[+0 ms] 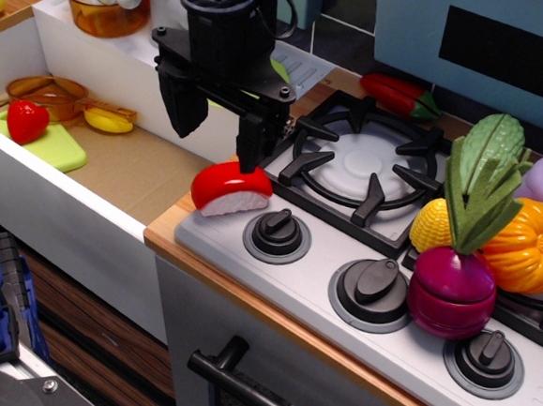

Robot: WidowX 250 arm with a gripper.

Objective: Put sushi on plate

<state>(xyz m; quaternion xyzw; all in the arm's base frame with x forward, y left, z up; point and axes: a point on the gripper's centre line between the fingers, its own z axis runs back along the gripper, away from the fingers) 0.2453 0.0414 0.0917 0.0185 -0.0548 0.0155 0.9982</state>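
The sushi (232, 190), a glossy red dome over a white base, lies on the front left corner of the stove, by the leftmost knob (277, 233). My black gripper (219, 131) hangs just above it, jaws open and empty. The right finger (253, 143) reaches down to the sushi's red top and the left finger (185, 107) hangs over the sink to the left. Only a lime-green sliver of the plate (280, 70) shows behind the gripper, on the counter at the back; the rest is hidden.
A sink (133, 169) lies to the left, holding a light green cutting board (55, 148), a red strawberry-like toy (26, 120) and an orange pot (59, 97). A burner grate (364, 163), a red pepper (398, 93) and piled toy vegetables (481, 229) lie to the right.
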